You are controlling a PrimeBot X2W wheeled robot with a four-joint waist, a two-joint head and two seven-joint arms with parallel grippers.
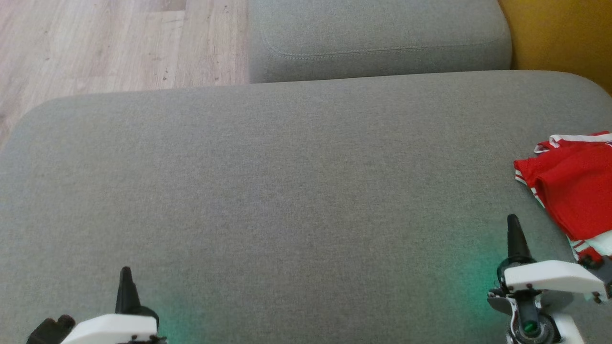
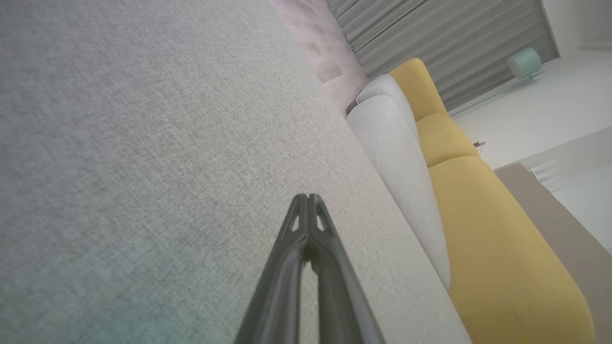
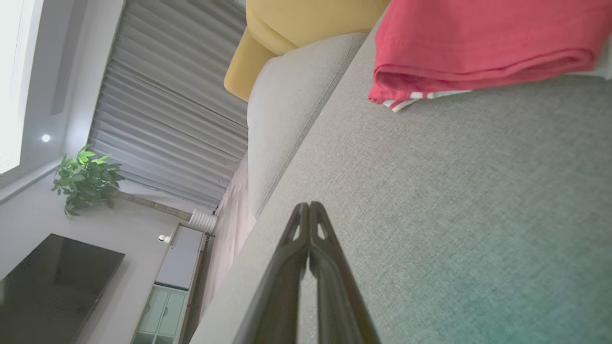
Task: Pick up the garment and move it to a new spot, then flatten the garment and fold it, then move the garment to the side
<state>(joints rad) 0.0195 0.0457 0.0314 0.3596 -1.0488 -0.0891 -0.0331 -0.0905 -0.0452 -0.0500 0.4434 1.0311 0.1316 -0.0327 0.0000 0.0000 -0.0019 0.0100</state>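
Fingers of left gripper (image 1: pixel 125 277) and right gripper (image 1: pixel 513 229) are together, empty. Folded garment (image 1: pixel 573 191) lies at 3 o'clock; the right gripper beside it might snag and unfold it.

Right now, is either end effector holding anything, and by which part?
Nothing. The left end effector and right end effector are shut, empty; the garment lies apart.

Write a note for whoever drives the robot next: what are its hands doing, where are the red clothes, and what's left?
left gripper: shut, empty, over the grey cushion.
right gripper: shut, empty, near the red garment but apart from it.
The red garment lies folded at the cushion's right edge.
Done: folding and moving aside look finished.
Left: probably nothing; maybe check the fold is tidy.
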